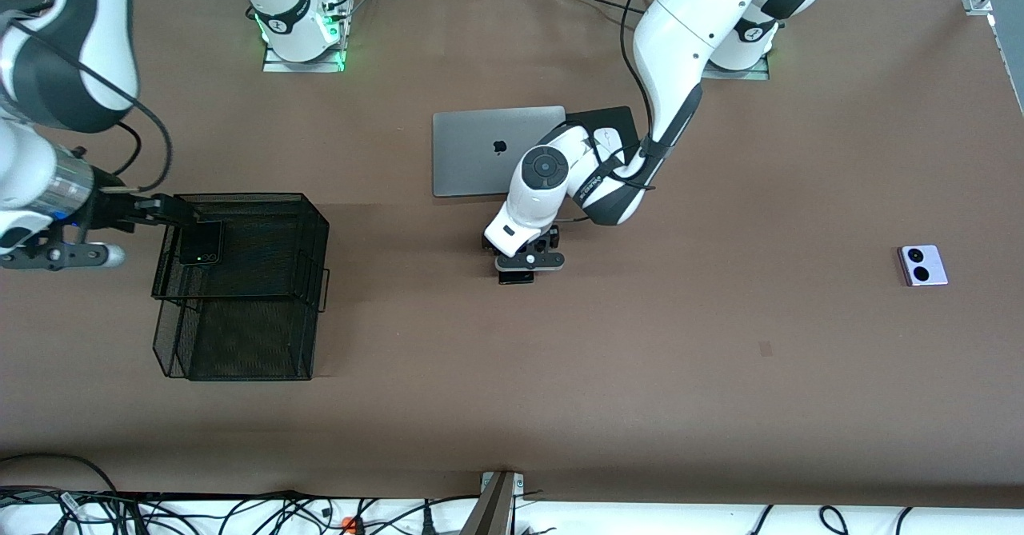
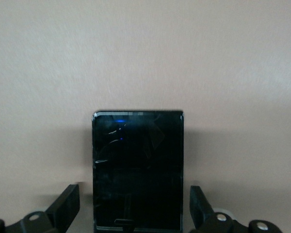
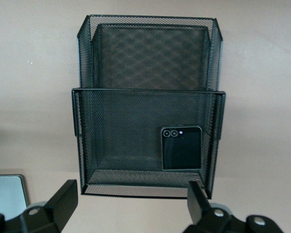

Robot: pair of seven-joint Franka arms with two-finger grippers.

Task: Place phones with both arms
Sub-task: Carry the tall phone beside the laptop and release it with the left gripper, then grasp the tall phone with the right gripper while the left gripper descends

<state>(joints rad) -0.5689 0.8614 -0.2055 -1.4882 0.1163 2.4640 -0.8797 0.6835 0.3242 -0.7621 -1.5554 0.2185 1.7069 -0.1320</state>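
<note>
End effector astride glossy black slab phone

The left end effector is low over mid-counter, arm bent down, fingers spread wide. The right end effector points down, fingers apart.

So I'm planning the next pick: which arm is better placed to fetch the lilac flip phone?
Probably the left. The lilac flip phone lies toward the left arm's end of the table. The open left gripper sits mid-table over the slab phone; the open right gripper is over the mesh basket.
</note>
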